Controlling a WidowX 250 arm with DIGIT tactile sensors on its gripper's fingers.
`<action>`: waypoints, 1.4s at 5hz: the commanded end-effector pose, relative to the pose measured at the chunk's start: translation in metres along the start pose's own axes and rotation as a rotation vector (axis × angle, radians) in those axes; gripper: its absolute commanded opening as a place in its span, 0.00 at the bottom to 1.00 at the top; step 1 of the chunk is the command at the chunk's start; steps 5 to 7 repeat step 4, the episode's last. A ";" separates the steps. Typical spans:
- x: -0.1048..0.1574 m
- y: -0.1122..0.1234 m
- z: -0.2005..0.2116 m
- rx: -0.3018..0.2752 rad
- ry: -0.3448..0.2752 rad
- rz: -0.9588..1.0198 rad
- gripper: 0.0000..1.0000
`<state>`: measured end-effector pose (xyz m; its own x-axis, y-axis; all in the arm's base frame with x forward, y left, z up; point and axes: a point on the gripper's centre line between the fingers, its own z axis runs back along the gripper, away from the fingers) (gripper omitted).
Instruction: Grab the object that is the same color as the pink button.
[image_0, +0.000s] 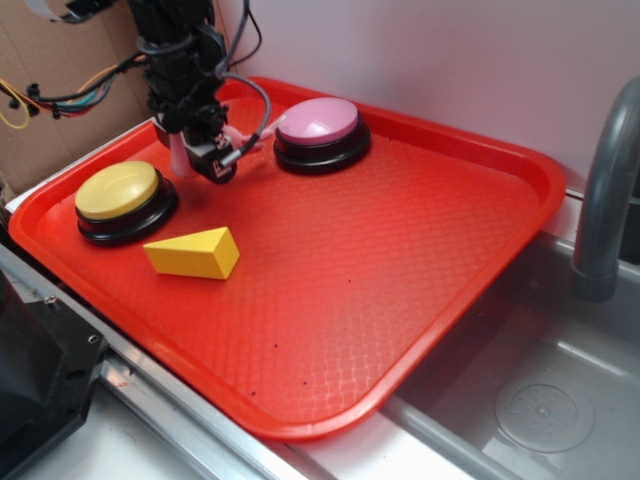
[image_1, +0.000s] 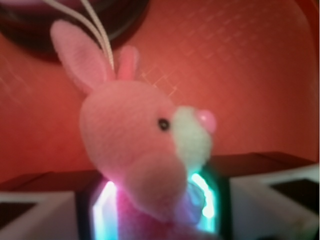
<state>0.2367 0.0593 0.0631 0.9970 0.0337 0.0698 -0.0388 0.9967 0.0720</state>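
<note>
The pink plush bunny (image_1: 135, 135) fills the wrist view, its head, long ears and white muzzle sticking out beyond my gripper (image_1: 155, 205). The gripper is shut on its body between the lit fingers (image_1: 102, 210). A lilac bow shows by the right finger. Its white loop string (image_1: 97, 30) runs toward the pink button's black base (image_1: 30, 30). In the exterior view my gripper (image_0: 205, 160) is low over the tray's back left, just left of the pink button (image_0: 318, 122). A bit of the pink bunny (image_0: 179, 155) shows beside the fingers.
The red tray (image_0: 400, 250) also holds a yellow-topped button (image_0: 118, 190) at the left and a yellow wedge block (image_0: 195, 252) in front of it. A steel sink (image_0: 540, 380) and grey faucet (image_0: 600, 190) are at the right. Cables hang at the back left.
</note>
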 end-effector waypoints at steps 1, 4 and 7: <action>0.010 -0.024 0.097 -0.122 0.002 0.288 0.00; -0.004 -0.039 0.124 -0.173 -0.009 0.308 0.00; -0.004 -0.039 0.124 -0.173 -0.009 0.308 0.00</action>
